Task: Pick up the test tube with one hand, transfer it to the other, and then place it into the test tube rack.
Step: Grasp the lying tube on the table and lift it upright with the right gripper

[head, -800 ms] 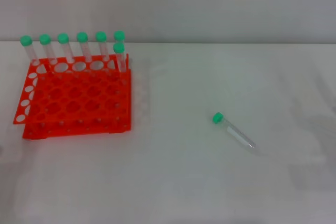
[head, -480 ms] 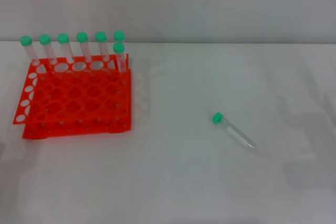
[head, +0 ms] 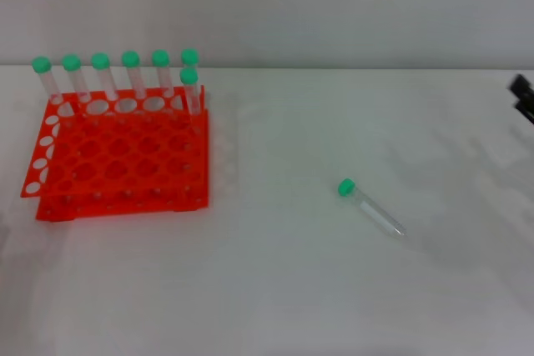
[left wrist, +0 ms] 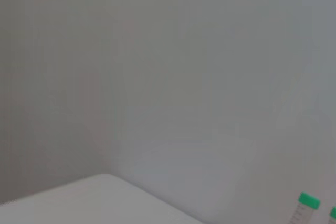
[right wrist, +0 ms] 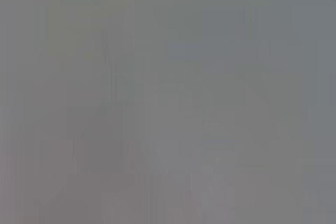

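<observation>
Step in hand, as I judge it: the first one, reaching for the pickup; nothing is grasped yet. The test tube (head: 370, 208) lies flat on the white table (head: 275, 289), well to the right of the test tube rack (head: 117, 156), green cap pointing back toward the rack, tapered tip away from it.

The rack sits on the table with seven green-capped tubes (head: 129, 77) standing along its far row and far right corner; the other holes are open.

Right claw (head: 522, 96): only a black tip shows at the head view's edge, far right of the rack and well apart from the tube. Cannot tell if released or clenched. Left claw: not seen; its wrist view shows only wall, a table corner and a couple of green caps (left wrist: 308, 201).

Next move calls for bringing the right claw over the tube's middle, fingers spread across its width, then down and clench. Risk: a round tube may roll when touched.
</observation>
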Motion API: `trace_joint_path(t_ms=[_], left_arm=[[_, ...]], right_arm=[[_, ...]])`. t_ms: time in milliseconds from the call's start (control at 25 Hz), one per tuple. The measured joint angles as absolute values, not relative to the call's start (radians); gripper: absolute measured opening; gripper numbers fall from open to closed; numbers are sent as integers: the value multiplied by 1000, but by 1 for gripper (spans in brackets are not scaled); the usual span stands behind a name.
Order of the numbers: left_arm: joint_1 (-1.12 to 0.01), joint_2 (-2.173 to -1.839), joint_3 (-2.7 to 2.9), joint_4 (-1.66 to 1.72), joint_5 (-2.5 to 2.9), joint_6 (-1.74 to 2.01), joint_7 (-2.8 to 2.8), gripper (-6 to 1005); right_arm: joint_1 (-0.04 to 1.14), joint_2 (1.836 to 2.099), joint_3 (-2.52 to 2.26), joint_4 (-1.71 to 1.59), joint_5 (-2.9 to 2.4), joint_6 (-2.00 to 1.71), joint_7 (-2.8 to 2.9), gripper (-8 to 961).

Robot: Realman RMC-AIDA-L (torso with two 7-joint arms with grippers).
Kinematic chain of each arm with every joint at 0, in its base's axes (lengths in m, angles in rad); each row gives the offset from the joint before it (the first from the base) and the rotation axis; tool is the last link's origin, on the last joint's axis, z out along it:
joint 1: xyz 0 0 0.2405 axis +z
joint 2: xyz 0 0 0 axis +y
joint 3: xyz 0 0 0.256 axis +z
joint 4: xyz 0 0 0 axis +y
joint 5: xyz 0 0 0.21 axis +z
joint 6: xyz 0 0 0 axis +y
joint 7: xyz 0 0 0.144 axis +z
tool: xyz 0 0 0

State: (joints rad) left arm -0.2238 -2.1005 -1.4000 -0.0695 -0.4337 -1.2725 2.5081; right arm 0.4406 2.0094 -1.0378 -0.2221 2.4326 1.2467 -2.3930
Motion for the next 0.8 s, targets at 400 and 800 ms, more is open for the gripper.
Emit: trace_joint_path(t_ms=[400,800], left_arm=[[-222,-2100,-1391,-64,-421,-1272,2454,884],[-221,-2100,-1386,-61,-402,-1279,2467,882]], right_arm=[[333,2008,-1217,-1119,1671,846,-1520,754],[434,2014,-1433,-1747,602,1152,-446,753]])
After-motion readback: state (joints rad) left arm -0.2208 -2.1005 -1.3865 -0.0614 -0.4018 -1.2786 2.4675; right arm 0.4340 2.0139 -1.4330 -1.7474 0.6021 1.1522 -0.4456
